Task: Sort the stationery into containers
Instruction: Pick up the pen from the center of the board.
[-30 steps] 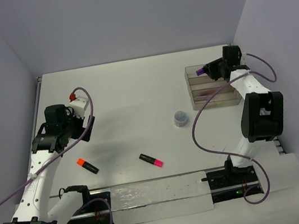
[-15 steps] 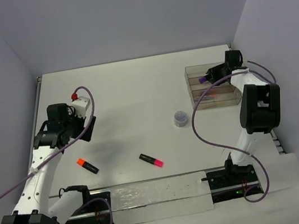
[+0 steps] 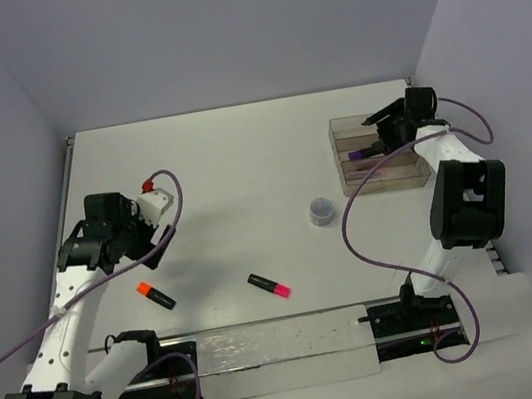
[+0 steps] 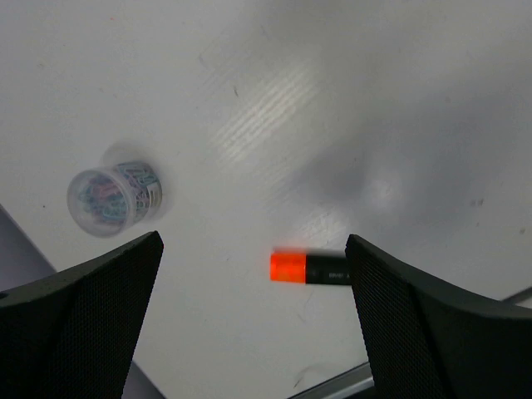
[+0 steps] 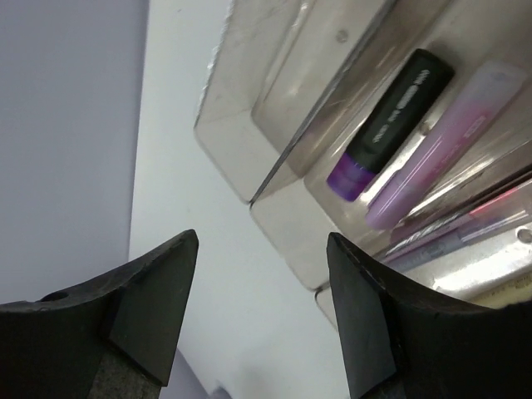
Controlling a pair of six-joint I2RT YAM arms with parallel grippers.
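The purple-capped highlighter (image 5: 391, 125) lies in the middle compartment of the clear tray (image 5: 241, 108), cap toward the tray's left end. It is just beside a lilac marker (image 5: 440, 141) that runs parallel to it. Thin sticks (image 5: 465, 224) lie in the next compartment, on the near side. The tray sits at the far right of the bench (image 3: 240, 163).

The right end effector (image 5: 262, 241) hangs over the tray's right end. Its jaws are spread and nothing is between them; the highlighter lies clear of both fingers (image 5: 362, 307).

Out on the bench, a small round tub (image 3: 322, 211) stands apart from the tray, toward the middle. A pink-capped highlighter (image 3: 269, 285) lies nearer the arm bases. An orange-capped highlighter (image 3: 157, 295) lies well to its left.

The left end effector (image 4: 253, 245) hovers above the orange-capped highlighter with its jaws wide apart, gripping nothing. In the left wrist view the orange cap shows between the fingers (image 4: 83, 332), closer to the right one, while the black barrel runs behind that finger. Another round tub shows in the same view, with colourful bits inside.
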